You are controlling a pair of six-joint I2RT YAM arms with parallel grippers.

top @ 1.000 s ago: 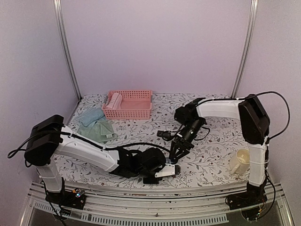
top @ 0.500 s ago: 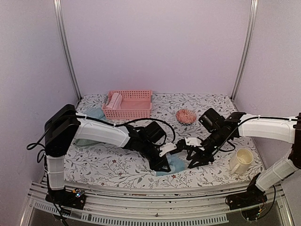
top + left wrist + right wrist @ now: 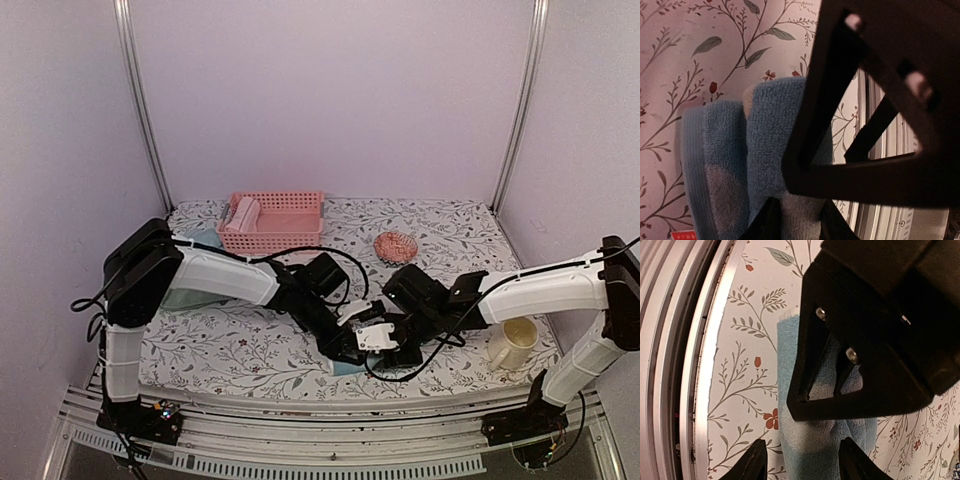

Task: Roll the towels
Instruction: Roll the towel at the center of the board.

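Blue spotted towel [image 3: 725, 150]: part-rolled, lying by near edge of table [image 3: 220, 350]. Left gripper [image 3: 799, 225] pinching the roll; right gripper [image 3: 801, 462] fingers spread astride it. Advised: roll tightly, ends level, away from edge.

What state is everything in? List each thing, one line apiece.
Spotted towel: partly rolled.
Pink towel: rolled, in basket.
Light blue towel: unrolled.
Green towel: unrolled.
Mug: upright.
Left fingers: closed on spotted towel.
Right fingers: open, straddling spotted towel.
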